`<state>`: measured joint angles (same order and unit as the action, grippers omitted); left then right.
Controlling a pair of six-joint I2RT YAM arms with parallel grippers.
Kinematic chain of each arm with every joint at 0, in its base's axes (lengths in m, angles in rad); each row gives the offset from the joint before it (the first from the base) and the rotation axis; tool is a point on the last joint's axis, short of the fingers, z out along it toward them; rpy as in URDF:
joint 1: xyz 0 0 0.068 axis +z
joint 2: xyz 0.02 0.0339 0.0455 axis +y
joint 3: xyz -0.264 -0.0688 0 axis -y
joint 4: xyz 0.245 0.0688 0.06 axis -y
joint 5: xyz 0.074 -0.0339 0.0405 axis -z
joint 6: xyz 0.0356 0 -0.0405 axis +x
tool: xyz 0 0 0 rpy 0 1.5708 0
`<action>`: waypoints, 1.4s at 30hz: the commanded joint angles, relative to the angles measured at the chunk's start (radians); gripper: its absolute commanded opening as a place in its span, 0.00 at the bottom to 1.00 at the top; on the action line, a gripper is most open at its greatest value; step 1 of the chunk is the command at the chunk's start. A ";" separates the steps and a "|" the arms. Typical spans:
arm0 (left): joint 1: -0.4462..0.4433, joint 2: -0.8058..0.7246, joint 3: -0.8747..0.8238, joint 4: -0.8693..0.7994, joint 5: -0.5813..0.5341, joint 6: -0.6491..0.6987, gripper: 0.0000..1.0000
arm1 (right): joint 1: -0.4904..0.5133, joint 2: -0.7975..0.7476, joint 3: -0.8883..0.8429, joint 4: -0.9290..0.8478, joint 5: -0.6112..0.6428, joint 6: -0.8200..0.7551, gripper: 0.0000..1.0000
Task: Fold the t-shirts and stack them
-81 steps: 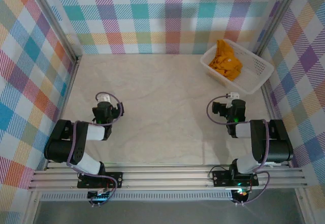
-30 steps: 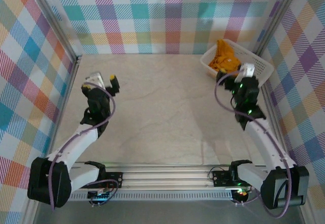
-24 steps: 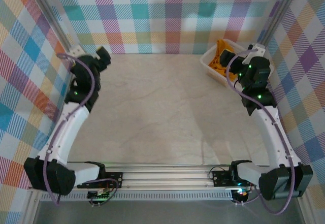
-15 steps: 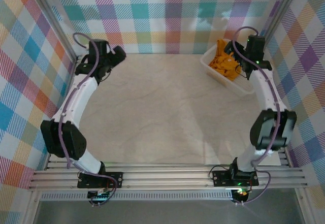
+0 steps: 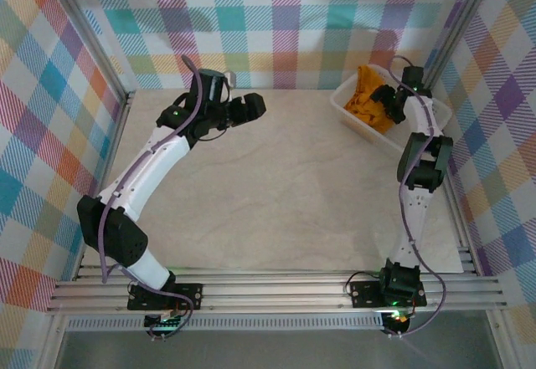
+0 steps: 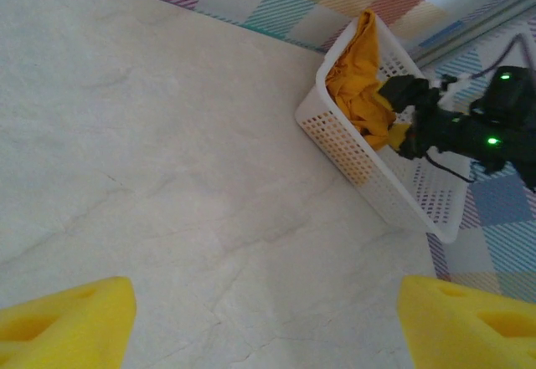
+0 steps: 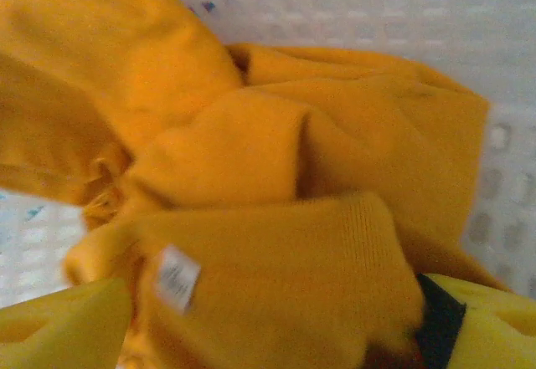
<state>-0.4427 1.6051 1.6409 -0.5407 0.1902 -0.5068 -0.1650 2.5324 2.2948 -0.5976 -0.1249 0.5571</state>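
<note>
While sunk in the cloth, right gripper [image 7: 276, 323]: spread wide, yellow pads [image 7: 63, 323] on either side of a bulge of fabric, pressing in but not yet pinching.
Cloth between the pads: mustard-orange t-shirt [image 7: 251, 151], crumpled in thick folds, with a small white tag [image 7: 177, 279] facing up near the left pad.
Shirt location: bunched inside the white mesh basket [image 6: 356, 151], riding up over the far rim at one end, at the far right corner of the table [image 5: 276, 193].
Right arm: extended far along the right wall, wrist bent down into the basket.
Left gripper [image 5: 251, 105]: wide apart and holding nothing, hovering over bare tabletop at the far centre-left, aimed toward the basket and well apart from it.
Done: nothing of the fold or the stack, only a reach into the basket.
Left to do, by judgement: close on the shirt, lift clear of the basket, spread flat on the open table, fold, then set down as the stack.
Likely snag: catching of a trailing sleeve on the mesh wall or rim, or dragging of the basket along with the shirt.
</note>
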 commanded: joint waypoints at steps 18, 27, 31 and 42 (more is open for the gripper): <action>0.001 -0.065 0.026 0.049 0.061 0.031 0.76 | 0.070 -0.596 -0.529 0.442 0.162 0.054 0.00; -0.003 -0.051 0.017 0.033 0.006 0.010 0.76 | 0.155 -0.867 -0.444 0.349 0.271 -0.068 0.00; -0.004 -0.077 0.017 -0.033 -0.124 0.009 0.78 | 0.303 -0.989 -0.450 0.275 0.421 -0.175 0.00; -0.001 -0.197 -0.012 -0.212 -0.407 -0.035 0.81 | 0.959 -0.967 -0.634 0.135 0.719 -0.199 0.00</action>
<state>-0.4431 1.4750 1.6444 -0.6537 -0.0811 -0.5129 0.6823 1.4685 1.7172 -0.3950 0.5205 0.3332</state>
